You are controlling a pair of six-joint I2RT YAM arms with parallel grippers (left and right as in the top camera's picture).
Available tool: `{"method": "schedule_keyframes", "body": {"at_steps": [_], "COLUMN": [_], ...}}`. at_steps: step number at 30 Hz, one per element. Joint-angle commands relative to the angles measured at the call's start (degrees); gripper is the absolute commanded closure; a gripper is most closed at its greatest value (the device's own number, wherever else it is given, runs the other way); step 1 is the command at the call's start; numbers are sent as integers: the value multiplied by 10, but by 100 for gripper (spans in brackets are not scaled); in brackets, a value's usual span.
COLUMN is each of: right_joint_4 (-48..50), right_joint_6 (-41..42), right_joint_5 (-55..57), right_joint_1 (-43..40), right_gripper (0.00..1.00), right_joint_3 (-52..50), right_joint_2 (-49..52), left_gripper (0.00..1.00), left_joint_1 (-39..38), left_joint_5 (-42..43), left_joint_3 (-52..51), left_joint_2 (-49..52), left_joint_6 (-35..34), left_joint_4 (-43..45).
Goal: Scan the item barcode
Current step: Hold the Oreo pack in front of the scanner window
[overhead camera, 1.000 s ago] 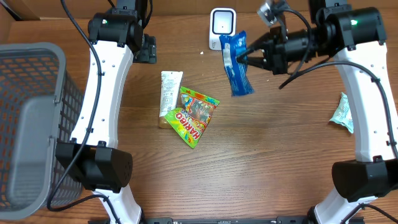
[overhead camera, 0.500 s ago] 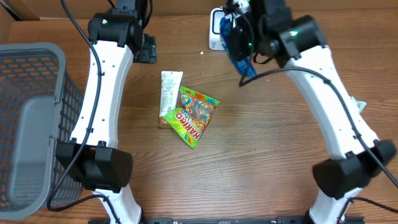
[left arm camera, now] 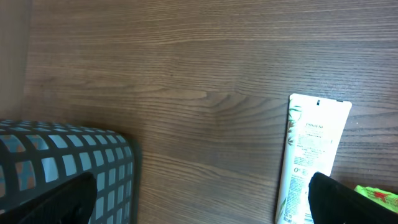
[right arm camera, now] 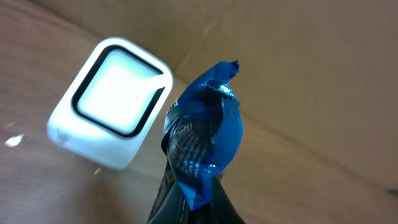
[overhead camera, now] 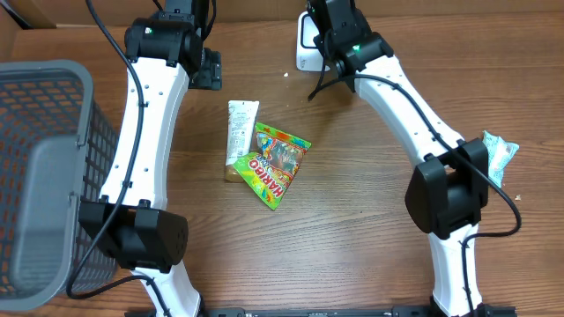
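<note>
Left arm point(overhead camera: 152, 123), right arm point(overhead camera: 410, 101) — white links w/ black joints point(overhead camera: 132, 236), black cables point(overhead camera: 106, 29) along them, green LED point(overhead camera: 148, 31) on far joints.

A wooden desk point(overhead camera: 352, 220) carries everything here. At its left edge stands a grey mesh basket point(overhead camera: 53, 106), its grid wall also showing low in the left wrist view point(left arm camera: 62, 162). Near the middle lies a white tube point(overhead camera: 241, 132), printed side up point(left arm camera: 311, 155). Just beside it is one candy bag, green with red and yellow. Well apart, at the right edge, lies a pale teal packet point(overhead camera: 500, 154).
</note>
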Motion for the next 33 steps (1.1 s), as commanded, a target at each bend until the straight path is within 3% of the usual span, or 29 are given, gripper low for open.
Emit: {"method": "schedule_keyframes", "body": {"at_steps": [1,21,33], "right_joint_4": [53,160,221], "right_joint_6": [-65,-193,-307], "right_joint_5": [41,43,127], "right_joint_1": [1,38,39], "right_gripper": [96,96,96], "right_joint_3": [6,6,6], "right_joint_2": [22,112,121], "left_gripper": [0,0,0], "left_joint_1": [-3,-3,-3], "left_joint_5": [-8,-8,-8], "left_joint_3": [0,0,0], "left_joint_2": [8,8,8], "left_joint_6": [9,9,9], "left_joint_4": [2,2,2]}}
